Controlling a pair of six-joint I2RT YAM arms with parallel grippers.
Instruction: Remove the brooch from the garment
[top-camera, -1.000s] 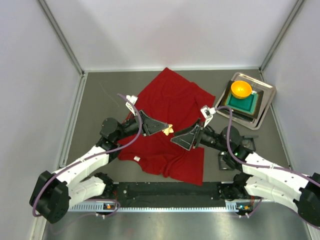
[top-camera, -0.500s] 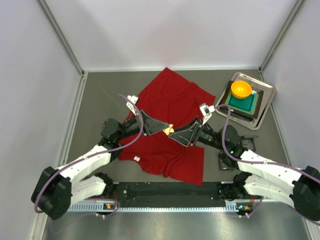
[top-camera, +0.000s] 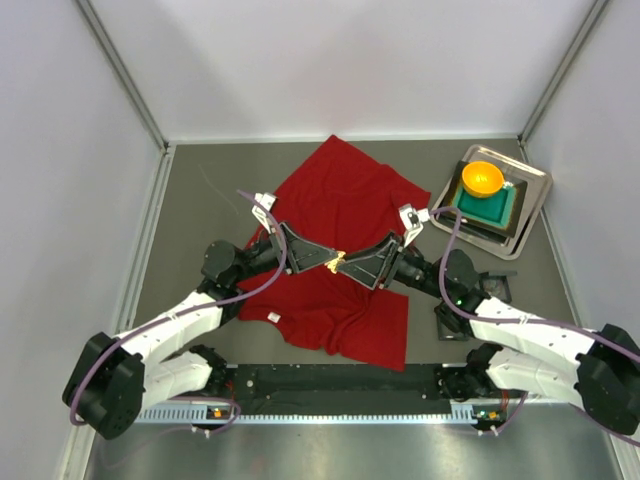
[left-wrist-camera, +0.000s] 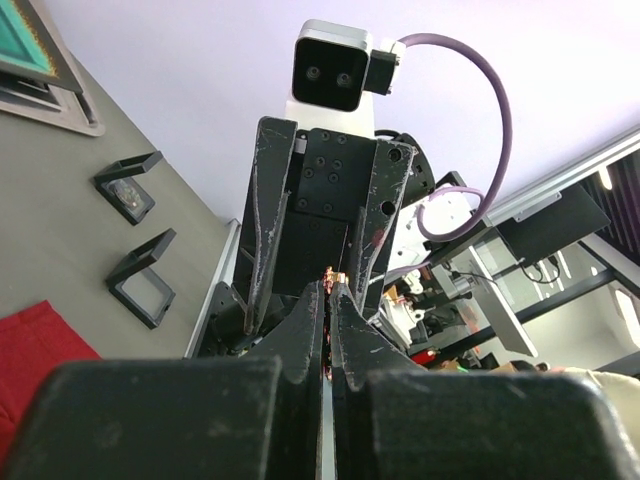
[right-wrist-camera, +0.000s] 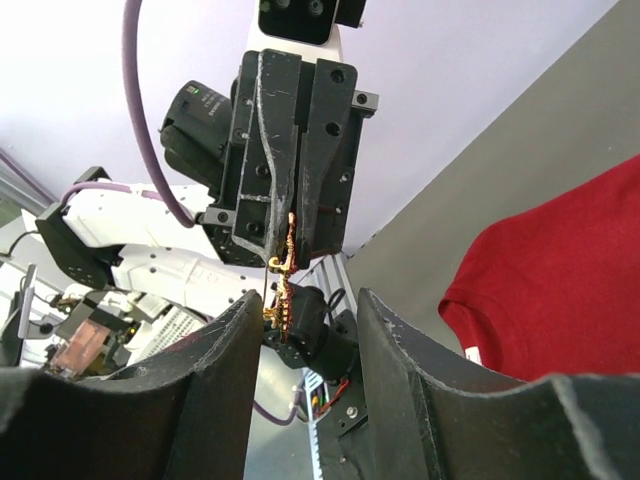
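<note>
Handover mid-air: left tool (top-camera: 322, 262) pinches tiny pale pink-gold jagged brooch (top-camera: 336, 262) at its tips, lifted clear of big red cloth shirt (top-camera: 345, 195) beneath, so right tool (top-camera: 350, 264), fingers spread, can take it. Vs 1 s ago, right tool has closed in; brooch now sits just ahead of its tips.

White arm shells (top-camera: 170, 325), black joints (top-camera: 218, 258), purple cables (left-wrist-camera: 490, 90); scuffed black fingers (left-wrist-camera: 268, 220), screw holes.
</note>
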